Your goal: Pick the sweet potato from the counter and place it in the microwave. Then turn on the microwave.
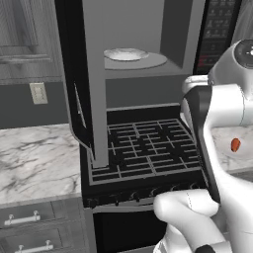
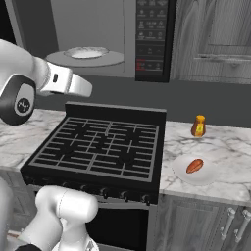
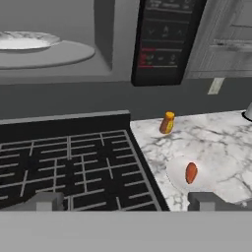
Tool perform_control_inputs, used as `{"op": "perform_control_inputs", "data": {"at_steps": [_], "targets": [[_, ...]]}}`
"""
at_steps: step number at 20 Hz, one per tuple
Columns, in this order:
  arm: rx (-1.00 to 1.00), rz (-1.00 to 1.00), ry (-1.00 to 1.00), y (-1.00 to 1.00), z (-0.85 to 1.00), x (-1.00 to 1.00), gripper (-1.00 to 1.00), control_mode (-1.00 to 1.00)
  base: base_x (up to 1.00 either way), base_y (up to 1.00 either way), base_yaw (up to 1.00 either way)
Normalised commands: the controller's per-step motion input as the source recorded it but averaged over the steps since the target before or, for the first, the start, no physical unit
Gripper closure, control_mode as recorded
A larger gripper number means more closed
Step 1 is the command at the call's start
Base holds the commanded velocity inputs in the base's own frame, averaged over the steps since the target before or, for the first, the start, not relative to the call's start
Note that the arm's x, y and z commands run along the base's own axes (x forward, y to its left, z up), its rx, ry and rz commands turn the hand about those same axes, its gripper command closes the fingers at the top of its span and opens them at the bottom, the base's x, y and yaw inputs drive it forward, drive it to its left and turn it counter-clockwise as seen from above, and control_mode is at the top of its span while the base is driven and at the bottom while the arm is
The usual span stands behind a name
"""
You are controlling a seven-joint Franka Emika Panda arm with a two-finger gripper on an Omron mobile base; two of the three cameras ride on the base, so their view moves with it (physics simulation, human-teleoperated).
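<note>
Lying on a shallow white plate, the sweet potato sits on the counter to the right of the black stovetop. An orange bottle with a yellow cap stands upright on the counter behind the plate, apart from it, nearer the back wall. Between the arm and the plate lies the stovetop with its raised grates; nothing rests on them.

Above the stovetop the microwave stands open: its door hangs swung out to the left in the left base view, edge-on to that camera. Inside, a white round plate rests on the grey turntable. The dark button panel is at the cavity's right; its markings are too small to read.

In the hand view the gripper looks forward over the stovetop's right edge, with the fingers spread fully apart, one over the grates and the other over the counter's near edge. Nothing is between them.

In the left base view the arm's white links cover most of the right counter, and the sweet potato shows there as a small orange spot beside the forearm. A pale object at the far right of the hand view is cut off and cannot be identified.

Open counter surrounds the shallow white plate on its right and front sides. The cavity opening is unobstructed
</note>
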Motion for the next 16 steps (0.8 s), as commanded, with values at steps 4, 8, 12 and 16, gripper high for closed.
{"op": "perform_control_inputs", "data": {"at_steps": [4, 8, 12, 16], "targets": [[0.0, -0.22, 0.04, -0.4, -0.11, 0.16, -1.0, -1.0, 0.0, 0.0, 0.0], [0.0, -0.19, 0.02, -0.44, -0.11, 0.1, -1.0, -1.0, 0.0, 0.0, 0.0], [0.0, -0.12, 0.02, -0.42, -0.1, 0.07, -1.0, -1.0, 0.0, 0.0, 0.0], [0.02, -0.06, 0.02, -0.33, -0.07, 0.03, -1.0, -1.0, 0.0, 0.0, 0.0]]}}
